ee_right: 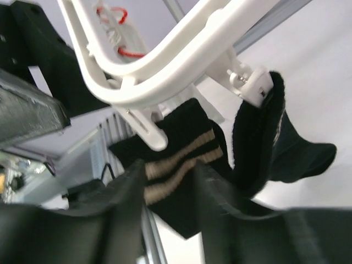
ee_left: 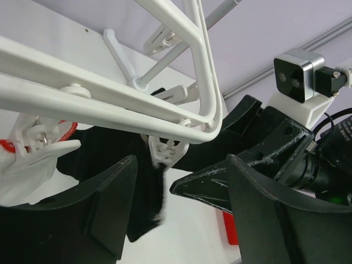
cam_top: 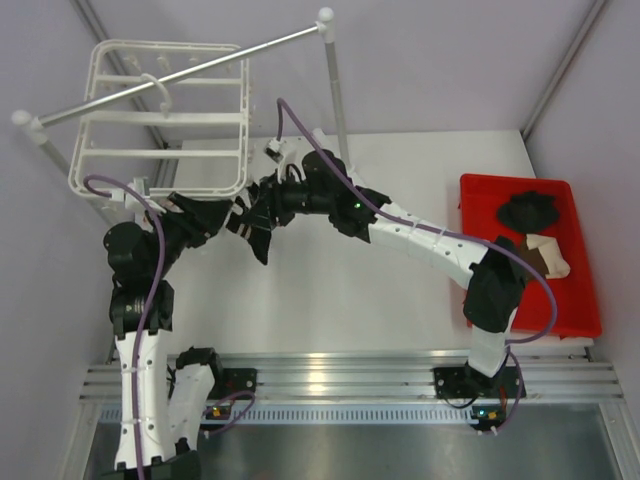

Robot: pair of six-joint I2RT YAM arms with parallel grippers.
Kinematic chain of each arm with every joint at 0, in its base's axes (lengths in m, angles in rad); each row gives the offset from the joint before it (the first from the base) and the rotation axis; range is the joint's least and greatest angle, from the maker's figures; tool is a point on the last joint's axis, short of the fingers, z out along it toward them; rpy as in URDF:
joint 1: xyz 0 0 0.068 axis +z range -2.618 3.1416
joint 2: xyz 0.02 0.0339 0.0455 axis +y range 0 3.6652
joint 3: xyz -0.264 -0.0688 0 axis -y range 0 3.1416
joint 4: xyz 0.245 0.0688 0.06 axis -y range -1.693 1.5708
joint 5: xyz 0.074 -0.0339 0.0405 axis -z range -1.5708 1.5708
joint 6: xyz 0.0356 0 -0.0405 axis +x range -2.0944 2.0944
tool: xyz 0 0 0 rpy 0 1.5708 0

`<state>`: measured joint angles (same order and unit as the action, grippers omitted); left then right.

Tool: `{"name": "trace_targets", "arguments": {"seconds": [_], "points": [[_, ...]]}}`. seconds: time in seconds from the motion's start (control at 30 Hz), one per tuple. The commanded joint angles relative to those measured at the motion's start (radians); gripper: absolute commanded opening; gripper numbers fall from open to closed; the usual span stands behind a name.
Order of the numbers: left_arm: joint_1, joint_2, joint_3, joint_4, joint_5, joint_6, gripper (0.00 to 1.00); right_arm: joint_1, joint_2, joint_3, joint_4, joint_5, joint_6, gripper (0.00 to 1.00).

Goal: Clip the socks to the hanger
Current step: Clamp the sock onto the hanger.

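The white hanger (cam_top: 244,130) hangs at the back left. In the right wrist view, two clips on its rim (ee_right: 181,60) each hold a black sock: one with tan stripes (ee_right: 181,148), one folded over (ee_right: 258,137). My right gripper (ee_right: 170,198) stands part open, its jaws on either side of the striped cuff. My left gripper (ee_left: 176,220) is wide open and empty just below the hanger's corner (ee_left: 209,124), where a clip (ee_left: 165,153) holds a dangling sock (ee_left: 144,203). From above, both grippers, left (cam_top: 222,215) and right (cam_top: 252,218), meet under the hanger's near right corner, with a sock (cam_top: 262,245) hanging there.
A grey rail (cam_top: 180,75) on two upright poles carries the hanger. A red tray (cam_top: 590,300) at the right holds a bunched black sock (cam_top: 528,210) and a beige item (cam_top: 545,255). A white clip with red cord (ee_left: 33,148) hangs at the left.
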<state>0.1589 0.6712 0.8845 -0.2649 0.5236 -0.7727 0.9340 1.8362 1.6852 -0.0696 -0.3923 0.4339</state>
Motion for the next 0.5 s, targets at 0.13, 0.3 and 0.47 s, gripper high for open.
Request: {"name": "trace_targets", "arguments": {"seconds": [0.13,0.3,0.47], "points": [[0.004,-0.033,0.062,-0.023,0.009,0.006,0.72,-0.003,-0.112,-0.034,-0.035,0.015,-0.093,0.6],[0.002,-0.047,0.085,-0.066,0.013,0.032,0.72,-0.02,-0.208,-0.116,-0.082,0.001,-0.168,0.63],[0.002,-0.035,0.14,-0.17,0.064,0.123,0.92,-0.035,-0.323,-0.218,-0.122,-0.029,-0.244,0.76]]}}
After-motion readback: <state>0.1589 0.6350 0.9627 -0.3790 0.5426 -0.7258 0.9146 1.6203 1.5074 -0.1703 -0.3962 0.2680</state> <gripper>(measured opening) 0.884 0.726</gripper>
